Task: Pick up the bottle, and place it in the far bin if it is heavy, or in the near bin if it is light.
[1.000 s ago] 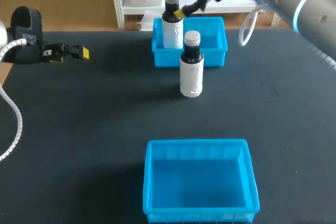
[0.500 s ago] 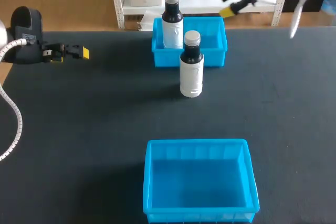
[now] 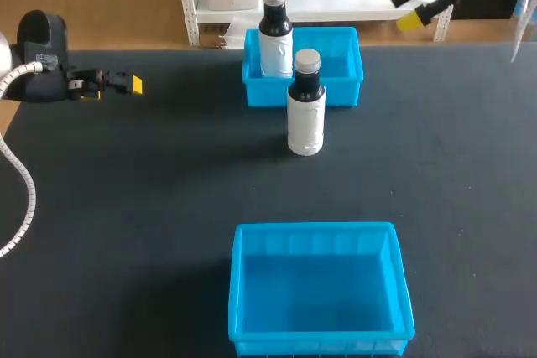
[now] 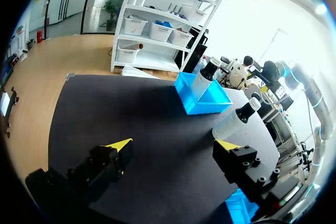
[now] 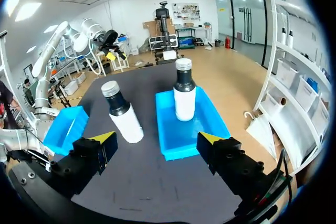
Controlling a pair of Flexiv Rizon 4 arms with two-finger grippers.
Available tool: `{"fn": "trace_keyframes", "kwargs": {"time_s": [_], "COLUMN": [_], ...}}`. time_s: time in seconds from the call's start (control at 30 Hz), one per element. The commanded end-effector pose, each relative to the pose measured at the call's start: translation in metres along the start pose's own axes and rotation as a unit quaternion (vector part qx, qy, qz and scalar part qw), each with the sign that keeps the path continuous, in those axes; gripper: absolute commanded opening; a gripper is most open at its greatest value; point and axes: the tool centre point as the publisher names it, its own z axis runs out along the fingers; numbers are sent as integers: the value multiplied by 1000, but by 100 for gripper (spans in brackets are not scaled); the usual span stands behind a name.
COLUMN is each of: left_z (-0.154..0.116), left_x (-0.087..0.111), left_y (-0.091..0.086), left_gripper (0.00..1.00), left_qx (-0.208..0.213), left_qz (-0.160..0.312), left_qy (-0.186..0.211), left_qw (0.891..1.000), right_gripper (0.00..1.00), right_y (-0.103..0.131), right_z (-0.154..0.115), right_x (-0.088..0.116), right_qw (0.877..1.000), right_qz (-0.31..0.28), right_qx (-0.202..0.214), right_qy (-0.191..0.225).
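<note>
Pulled back since a second ago, the right jaws have left the far bin [image 3: 344, 91] and hang wide apart, holding nothing, past the far right edge of the bench [image 3: 126, 207]. The risk, as I judge it, starts with that bin. The loose bottle [image 3: 306, 115] stands upright on the bench just in front of the bin's near wall. A low approach from behind could therefore strike the wall or the binned bottle [image 3: 275, 38], which takes up the bin's left part. Tall and narrow, the loose bottle could topple from a glancing finger. If it proves heavy, only the bin's right part is free for it. The near bin [image 3: 237, 291] lies well apart, with open bench between. The left jaws wait at the bench's left side, spread wide and gripping nothing.
</note>
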Motion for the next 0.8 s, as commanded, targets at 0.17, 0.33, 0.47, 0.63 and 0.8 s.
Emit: {"fn": "trace_keyframes", "kwargs": {"time_s": [0.17,0.33,0.47,0.63,0.8], "left_z": [0,0,0,0,0], "left_x": [0,0,0,0,0], "left_y": [0,0,0,0,0], "left_gripper": [100,100,100,100,100], "left_qx": [0,0,0,0,0], "left_qz": [0,0,0,0,0], "left_qy": [0,0,0,0,0], "left_qw": [1000,1000,1000,1000,1000], "right_gripper": [100,100,100,100,100], "right_y": [62,73,78,79,81], "right_z": [20,36,52,74,94], "right_x": [11,8,4,2,-4], "right_qw": [993,993,993,994,995], "right_qz": [3,0,-6,-17,-26], "right_qx": [116,115,114,104,90], "right_qy": [-1,-7,-15,-25,-26]}}
